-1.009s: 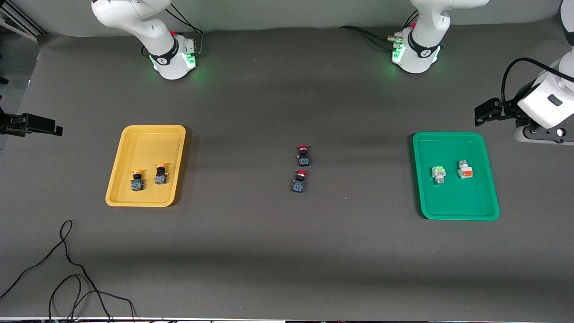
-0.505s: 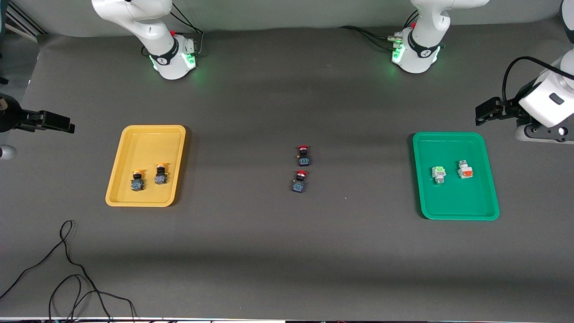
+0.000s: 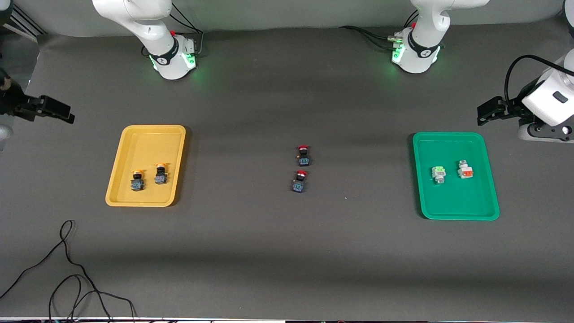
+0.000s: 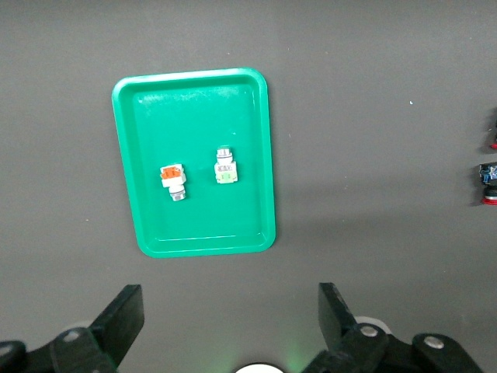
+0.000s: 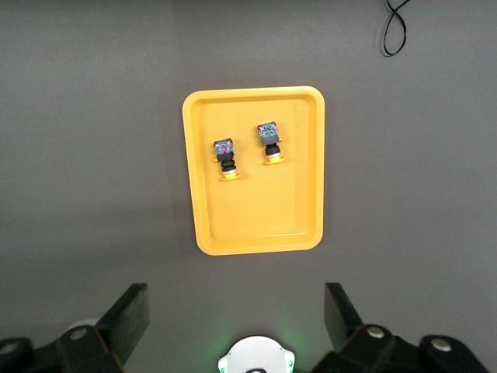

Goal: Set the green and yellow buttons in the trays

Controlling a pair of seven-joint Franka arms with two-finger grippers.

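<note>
The setting was a robotics lab bench, not a home or shop. A wide table (image 3: pixel 269 251) was covered edge to edge in plain dark grey matting. Two white robot arm bases (image 3: pixel 172 56) stood bolted along one side, glowing with green status lights. Black cables (image 3: pixel 67 269) trailed loose across one corner of the table.

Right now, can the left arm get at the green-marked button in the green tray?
Probably yes. The left pincer is open, empty, up beside the green tray. The green-marked button lies apart from the orange-marked one, with nothing over it.
</note>
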